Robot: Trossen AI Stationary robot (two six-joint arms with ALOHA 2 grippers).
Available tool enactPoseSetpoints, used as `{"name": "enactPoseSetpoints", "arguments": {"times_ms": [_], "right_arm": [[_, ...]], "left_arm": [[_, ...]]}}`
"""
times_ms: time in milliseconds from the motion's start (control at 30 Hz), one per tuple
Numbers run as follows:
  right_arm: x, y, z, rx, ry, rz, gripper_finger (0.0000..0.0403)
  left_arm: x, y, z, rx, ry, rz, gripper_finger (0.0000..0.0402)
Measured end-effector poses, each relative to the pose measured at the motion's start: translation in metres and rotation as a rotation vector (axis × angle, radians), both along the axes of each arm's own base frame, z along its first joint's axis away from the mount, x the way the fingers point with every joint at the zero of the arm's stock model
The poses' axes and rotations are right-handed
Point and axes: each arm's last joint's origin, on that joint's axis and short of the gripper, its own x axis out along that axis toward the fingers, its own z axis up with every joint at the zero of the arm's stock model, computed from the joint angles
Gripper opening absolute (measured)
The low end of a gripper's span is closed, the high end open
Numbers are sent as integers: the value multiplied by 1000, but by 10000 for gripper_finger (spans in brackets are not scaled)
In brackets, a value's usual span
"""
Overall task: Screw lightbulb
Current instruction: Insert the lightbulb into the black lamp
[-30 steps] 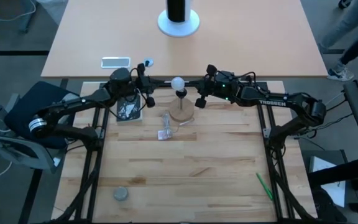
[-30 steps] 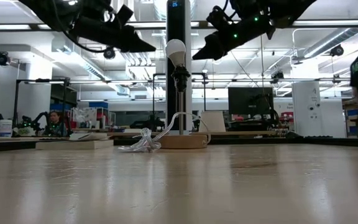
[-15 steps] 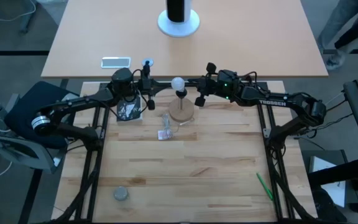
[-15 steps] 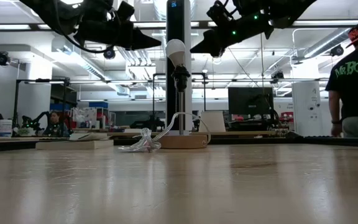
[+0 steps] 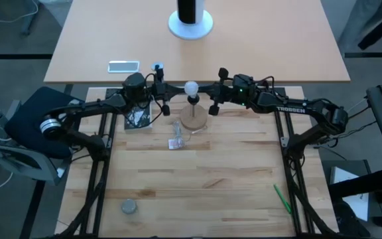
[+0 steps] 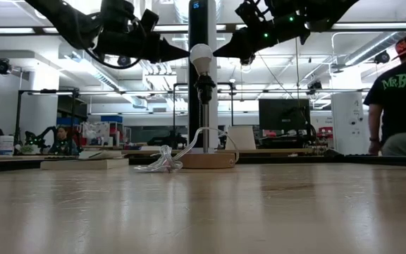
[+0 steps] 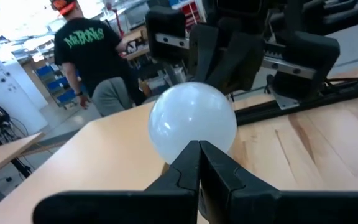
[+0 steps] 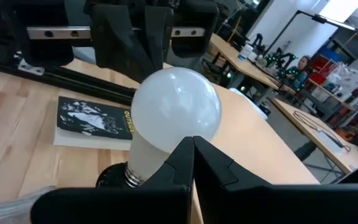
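I see the lightbulb (image 5: 191, 87) sitting upright in its black socket (image 6: 204, 88) on the wooden disc (image 5: 193, 121), at the far middle of my table. My left gripper (image 5: 169, 92) hovers just left of the globe, its fingers pressed together, holding nothing. My right gripper (image 5: 211, 93) hovers just right of it, fingers likewise closed and empty. Crumpled clear plastic (image 5: 176, 141) lies near the disc.

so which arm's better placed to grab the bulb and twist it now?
Neither, they're about even. In the low view both gripper tips sit almost at the lightbulb, one on each side. Both are shut and must open.
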Motion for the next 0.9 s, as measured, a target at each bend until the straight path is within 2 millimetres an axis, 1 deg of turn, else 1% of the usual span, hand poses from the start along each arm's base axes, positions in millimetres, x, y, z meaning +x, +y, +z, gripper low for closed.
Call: {"name": "enactPoseSetpoints", "arguments": {"times_ms": [500, 900], "right_arm": [[0, 0, -2, 46, 9, -10, 0], [1, 5, -5, 60, 44, 11, 0]], "left_arm": [[10, 8, -10, -6, -38, 40, 0], [10, 9, -10, -2, -46, 40, 0]]}}
